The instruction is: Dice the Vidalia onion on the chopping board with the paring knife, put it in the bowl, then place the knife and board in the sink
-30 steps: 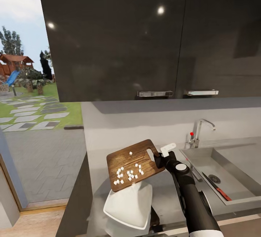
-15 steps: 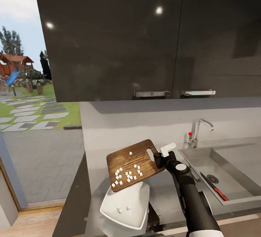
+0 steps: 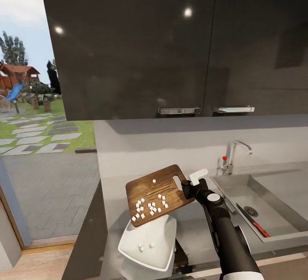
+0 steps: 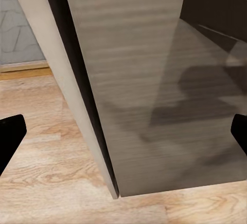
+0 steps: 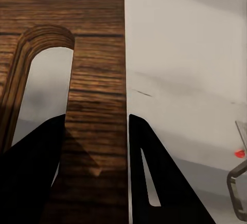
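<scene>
Where cabinets gleam, grey countertop [image 3: 194, 233].

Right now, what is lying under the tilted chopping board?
Under the chopping board, held by the right gripper, sits the white bowl holding two onion dice. The board covers the bowl's far rim.

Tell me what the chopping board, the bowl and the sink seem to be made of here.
The chopping board looks like brown wood with a fairly matte finish: grain lines run along it, plain in the right wrist view. The bowl seems glazed ceramic or plastic, plain smooth white; the render leaves that open. The sink looks like brushed steel, grey with a soft sheen.
</scene>
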{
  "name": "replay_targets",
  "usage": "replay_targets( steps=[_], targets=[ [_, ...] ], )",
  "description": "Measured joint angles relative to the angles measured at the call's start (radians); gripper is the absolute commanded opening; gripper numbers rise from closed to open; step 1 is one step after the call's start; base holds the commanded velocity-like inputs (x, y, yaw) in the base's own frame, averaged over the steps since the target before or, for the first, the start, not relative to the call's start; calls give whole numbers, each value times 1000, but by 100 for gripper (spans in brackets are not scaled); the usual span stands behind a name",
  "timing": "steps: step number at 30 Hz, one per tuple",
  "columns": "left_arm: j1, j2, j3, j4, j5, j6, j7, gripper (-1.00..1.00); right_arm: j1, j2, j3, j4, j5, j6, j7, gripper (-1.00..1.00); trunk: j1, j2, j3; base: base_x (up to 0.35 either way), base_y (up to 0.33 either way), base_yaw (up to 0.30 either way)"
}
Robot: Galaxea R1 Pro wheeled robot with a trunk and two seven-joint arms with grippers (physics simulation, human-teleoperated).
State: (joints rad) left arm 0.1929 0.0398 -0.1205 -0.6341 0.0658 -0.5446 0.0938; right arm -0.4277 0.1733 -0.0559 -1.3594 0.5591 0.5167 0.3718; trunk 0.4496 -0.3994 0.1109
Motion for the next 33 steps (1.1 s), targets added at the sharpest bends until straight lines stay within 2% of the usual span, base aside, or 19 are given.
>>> replay_targets(
  steps=[15, 23, 33],
  targets=[
    [0, 0, 0, 0, 0, 0, 0, 100, 0, -5, 0, 0, 3, -2, -2, -100, 0, 0, 0, 0, 0, 0],
    [0, 0, 0, 0, 1, 0, 0, 100, 0, -13, 1, 0, 6, -2, -37, -100, 0, 0, 0, 0, 0, 0],
    [0, 0, 0, 0, 1, 0, 0, 100, 0, -14, 1, 0, 5, -2, -42, -100, 0, 0, 0, 0, 0, 0]
  ],
)
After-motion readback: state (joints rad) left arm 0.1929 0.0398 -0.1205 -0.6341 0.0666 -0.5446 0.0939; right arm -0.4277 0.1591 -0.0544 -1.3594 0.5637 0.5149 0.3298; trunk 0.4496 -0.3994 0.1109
